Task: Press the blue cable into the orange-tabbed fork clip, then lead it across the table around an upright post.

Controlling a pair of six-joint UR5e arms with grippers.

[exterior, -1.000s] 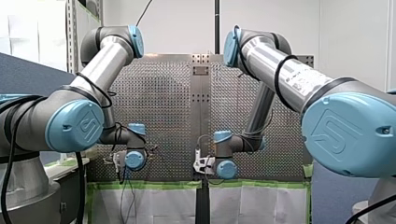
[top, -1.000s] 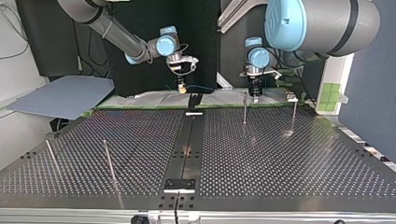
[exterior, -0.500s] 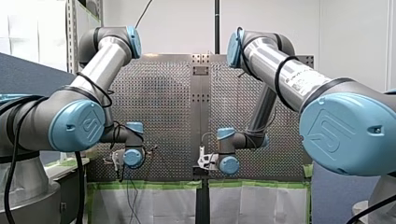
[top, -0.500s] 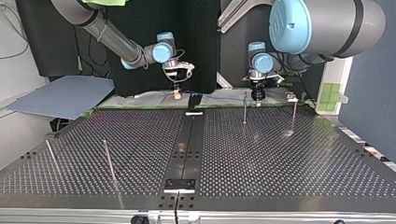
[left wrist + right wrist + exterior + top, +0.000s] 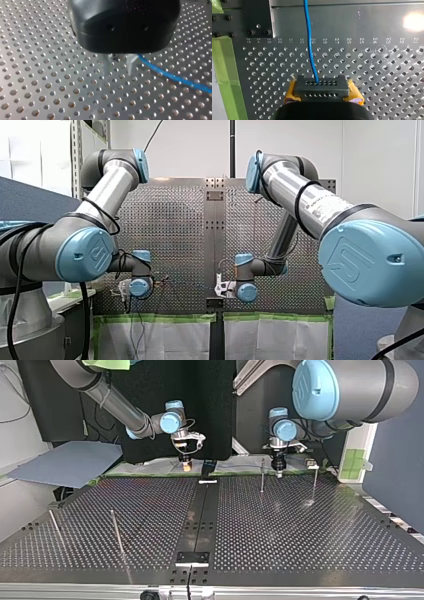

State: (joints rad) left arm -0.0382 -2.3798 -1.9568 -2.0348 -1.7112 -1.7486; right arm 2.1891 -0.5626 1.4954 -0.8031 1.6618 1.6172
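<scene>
Standing just beside my left fingers (image 5: 278, 471) is one thin upright post (image 5: 262, 477)

Front view: plain white wall (image 5: 190, 150) at back, evenly lit. Grey metal shelving upright (image 5: 76, 160) at left, blue-grey partition (image 5: 25, 200) below it. Black pole (image 5: 232, 147) vertical against wall, centre. Perforated table (image 5: 170, 230) edged with green tape (image 5: 160, 318); white sheets (image 5: 165, 340) just below tape.

Top view: black backdrop (image 5: 210, 405) behind table; grey-blue board (image 5: 67, 462) lying at left; pale wall (image 5: 15, 435) far left; dark blue partition (image 5: 400, 460) at right, white post (image 5: 360, 435) with green squares (image 5: 356, 460) beside it.

Right wrist view: bright glare patch (image 5: 413, 21) on metal.
</scene>
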